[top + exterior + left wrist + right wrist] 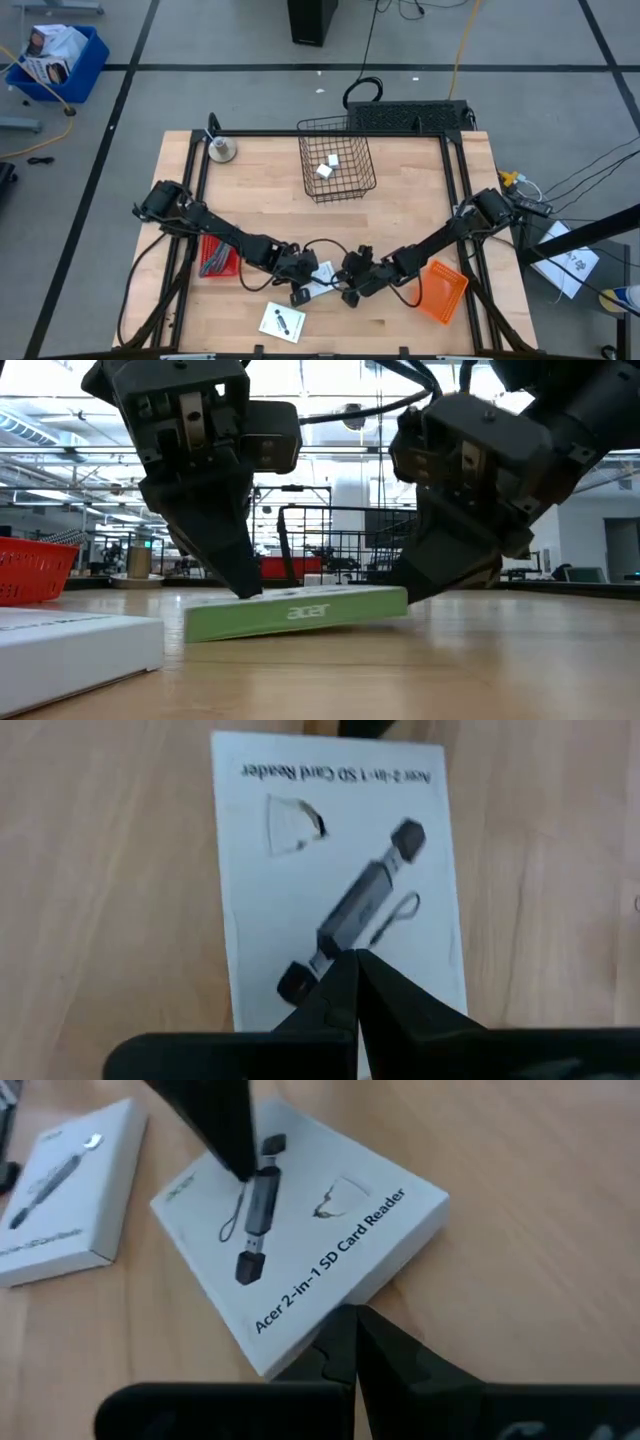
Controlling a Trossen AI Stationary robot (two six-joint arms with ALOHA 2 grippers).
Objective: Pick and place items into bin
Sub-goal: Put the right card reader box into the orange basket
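White card-reader box [300,1250]: both jaws closed, tips touching it.

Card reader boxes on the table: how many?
2. One box lies between the left gripper and the right gripper, both with jaws shut, tips touching it. The other box lies flat nearer the front edge. More may be hidden.

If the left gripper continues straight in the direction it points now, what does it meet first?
The left gripper, shut, points down at the top face of the Acer card reader box; its tips seem to touch it already.
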